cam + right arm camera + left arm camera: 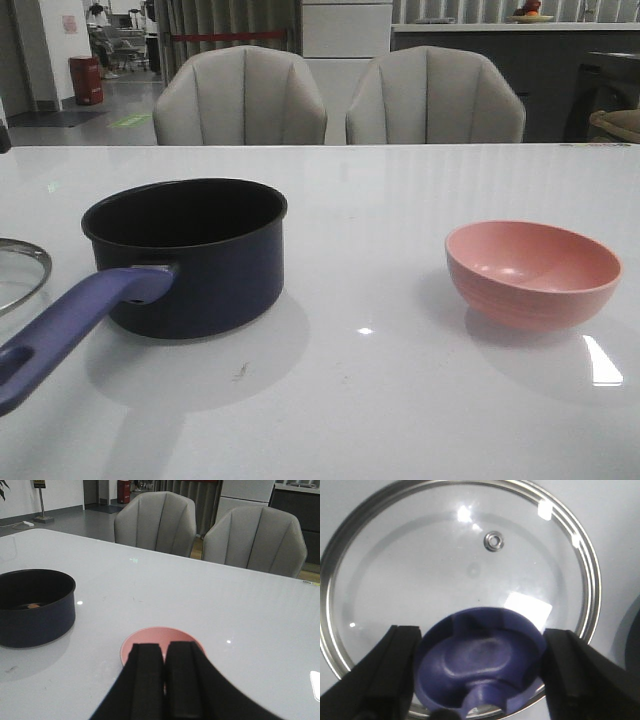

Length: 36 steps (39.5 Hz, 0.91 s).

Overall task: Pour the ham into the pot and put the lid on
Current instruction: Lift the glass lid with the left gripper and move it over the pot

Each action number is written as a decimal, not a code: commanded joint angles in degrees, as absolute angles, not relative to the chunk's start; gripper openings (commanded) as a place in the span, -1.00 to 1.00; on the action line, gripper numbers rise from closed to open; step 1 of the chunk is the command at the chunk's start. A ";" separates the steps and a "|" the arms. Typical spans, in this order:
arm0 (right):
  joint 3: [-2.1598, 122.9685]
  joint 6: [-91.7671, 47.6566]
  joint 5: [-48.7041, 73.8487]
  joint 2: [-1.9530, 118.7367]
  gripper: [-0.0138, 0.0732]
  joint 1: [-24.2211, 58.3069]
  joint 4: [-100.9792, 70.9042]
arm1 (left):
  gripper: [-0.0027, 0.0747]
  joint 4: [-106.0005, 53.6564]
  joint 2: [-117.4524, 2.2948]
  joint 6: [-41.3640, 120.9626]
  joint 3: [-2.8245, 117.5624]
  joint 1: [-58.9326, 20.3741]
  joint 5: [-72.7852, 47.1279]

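Note:
The dark navy pot (200, 262) stands left of centre on the white table, its purple-blue handle (60, 325) pointing to the front left. A small orange piece of ham (33, 606) lies inside the pot (35, 615). The glass lid (445, 570) lies flat on the table at the far left, only its steel rim (22, 270) showing in the front view. My left gripper (481, 647) is open, its fingers (402, 660) standing either side of the lid's blue knob (480, 655). My right gripper (164, 647) is shut on nothing, above the near rim of the pink bowl (150, 637).
The pink bowl (532, 272) stands on the right of the table, and no ham shows inside it. Two grey chairs (240, 95) stand behind the far table edge. Only a small part of the left arm shows in the front view.

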<state>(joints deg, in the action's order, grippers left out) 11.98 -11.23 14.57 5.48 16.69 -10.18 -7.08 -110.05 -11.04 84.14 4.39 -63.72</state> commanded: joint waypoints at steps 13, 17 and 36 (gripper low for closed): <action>13.53 -11.71 10.14 6.10 -0.33 16.84 -10.11 | -0.08 -9.25 -102.00 -8.17 98.11 3.51 -70.87; 13.53 -11.71 10.14 6.10 -0.33 16.84 -10.11 | -0.08 -9.48 -101.18 -8.17 100.99 1.14 -72.26; 13.53 -11.71 10.14 6.10 -0.33 16.84 -10.11 | -0.08 -9.48 -105.01 -8.07 104.32 -18.31 -70.90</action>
<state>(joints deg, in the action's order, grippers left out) 11.98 -11.23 14.57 5.48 16.69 -10.18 -9.06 -106.75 -8.13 102.35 -16.52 -71.54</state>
